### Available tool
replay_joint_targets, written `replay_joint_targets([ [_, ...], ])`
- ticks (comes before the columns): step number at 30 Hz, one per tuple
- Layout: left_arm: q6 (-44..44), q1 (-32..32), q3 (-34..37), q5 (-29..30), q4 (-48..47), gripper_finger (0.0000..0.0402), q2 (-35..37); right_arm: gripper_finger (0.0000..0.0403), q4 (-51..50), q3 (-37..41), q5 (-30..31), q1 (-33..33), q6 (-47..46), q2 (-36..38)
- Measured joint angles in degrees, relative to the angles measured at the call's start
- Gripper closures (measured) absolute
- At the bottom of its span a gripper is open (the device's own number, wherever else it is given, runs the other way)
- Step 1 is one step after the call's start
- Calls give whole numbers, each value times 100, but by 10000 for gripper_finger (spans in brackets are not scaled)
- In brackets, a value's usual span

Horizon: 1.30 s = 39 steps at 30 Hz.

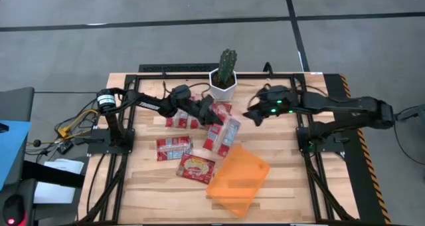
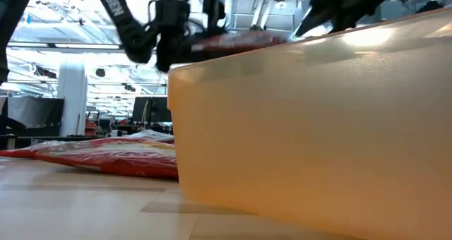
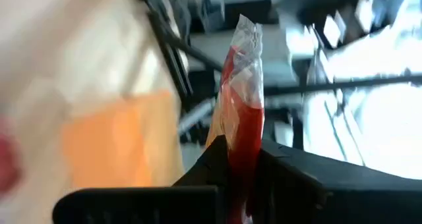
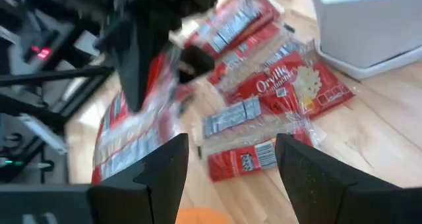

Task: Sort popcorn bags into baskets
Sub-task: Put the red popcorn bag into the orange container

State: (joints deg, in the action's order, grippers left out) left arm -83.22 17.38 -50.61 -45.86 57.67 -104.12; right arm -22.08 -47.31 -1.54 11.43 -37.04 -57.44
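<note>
Wooden table (image 1: 146,186) — orange tray (image 1: 238,178) bare, left hand (image 1: 211,115) pinching popcorn bag (image 1: 222,134), right hand (image 1: 255,115) spread.

On your wooden counter (image 1: 146,186) lie several red popcorn bags (image 1: 174,147), an orange plastic tray (image 1: 239,179) near the front edge, and a white cactus pot (image 1: 224,85) at the back.

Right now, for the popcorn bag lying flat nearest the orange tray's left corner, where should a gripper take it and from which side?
Probably from straight above, pinching a crimped short edge of the popcorn bag. It lies flat on the table with nothing on it, so its faces offer no purchase; the end away from the orange tray leaves the fingers more room. The left gripper already holds another bag.
</note>
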Motion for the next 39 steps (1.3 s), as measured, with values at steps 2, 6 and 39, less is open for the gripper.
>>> replay_joint_targets([
  [2,396,-202,-434,-248,-723,399,0,149,-228,2,0,-20,1,409],
  [6,1846,-563,-1446,-644,-2963,399,0,149,-557,1,35,-5,4,1135],
  [39,6365,-3341,-4225,3329,-7446,399,-107,149,-2170,2,459,-3,224,2524],
])
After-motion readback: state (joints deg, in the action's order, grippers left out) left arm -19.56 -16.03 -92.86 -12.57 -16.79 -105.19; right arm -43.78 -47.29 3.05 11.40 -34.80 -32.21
